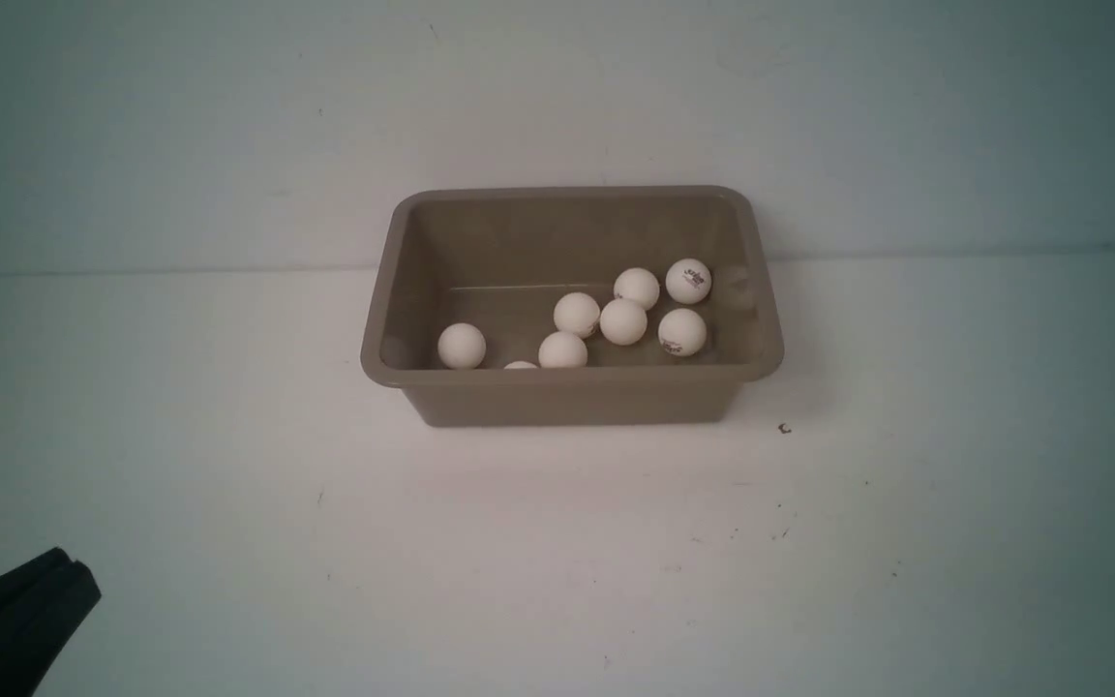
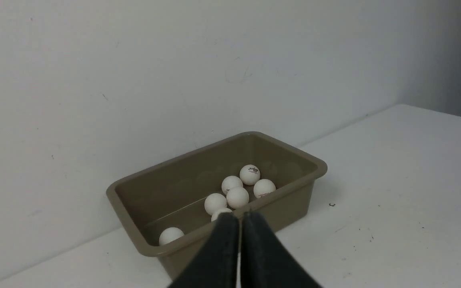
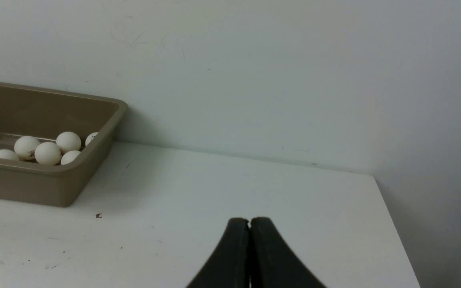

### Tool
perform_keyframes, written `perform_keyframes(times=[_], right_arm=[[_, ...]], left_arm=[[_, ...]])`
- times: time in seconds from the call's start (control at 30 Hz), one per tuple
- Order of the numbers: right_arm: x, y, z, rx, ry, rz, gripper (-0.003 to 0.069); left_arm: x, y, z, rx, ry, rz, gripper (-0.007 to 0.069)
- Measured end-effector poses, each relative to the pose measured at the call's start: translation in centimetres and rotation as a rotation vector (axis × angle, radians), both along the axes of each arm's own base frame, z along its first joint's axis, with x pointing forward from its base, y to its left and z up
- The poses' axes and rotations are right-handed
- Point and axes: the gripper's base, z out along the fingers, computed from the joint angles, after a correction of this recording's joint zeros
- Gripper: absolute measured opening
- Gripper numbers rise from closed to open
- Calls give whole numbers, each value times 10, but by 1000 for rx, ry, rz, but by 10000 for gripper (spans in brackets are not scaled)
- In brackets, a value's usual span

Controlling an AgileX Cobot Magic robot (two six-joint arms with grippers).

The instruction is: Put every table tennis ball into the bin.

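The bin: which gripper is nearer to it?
Left. The left gripper sits well back from the bin; the right gripper is farther off to its right side.

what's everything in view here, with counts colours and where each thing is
table tennis balls: eight showing, white, all inside the bin; one sits apart toward the robot's left, one is half hidden behind the near wall, at least two carry a dark logo
bin: one, tan-brown, on the table against the wall, about centre
table: one, white, a few dark specks on it to the right of the bin
wall: white, behind the table
left hand: black, shut and holding nothing, low at the near left, pulled back from the bin
right hand: black, shut and holding nothing, over the table to the right of the bin
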Motion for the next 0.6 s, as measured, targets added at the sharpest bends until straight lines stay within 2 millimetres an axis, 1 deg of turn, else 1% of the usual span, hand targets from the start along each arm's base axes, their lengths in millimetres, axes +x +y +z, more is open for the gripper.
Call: perform_keyframes(times=[0.4, 0.53, 0.57, 0.6], right_arm=[[0, 0, 0, -2, -1, -1, -11], [0, 0, 0, -2, -1, -1, -11], [0, 0, 0, -2, -1, -2, -11], [0, 0, 0, -2, -1, -2, -11]], left_arm=[[0, 0, 0, 23, -11, 4, -4], [4, 5, -1, 117, -83, 70, -4], [8, 11, -3, 172, -140, 151, -4], [11, 15, -5, 183, -161, 201, -4]])
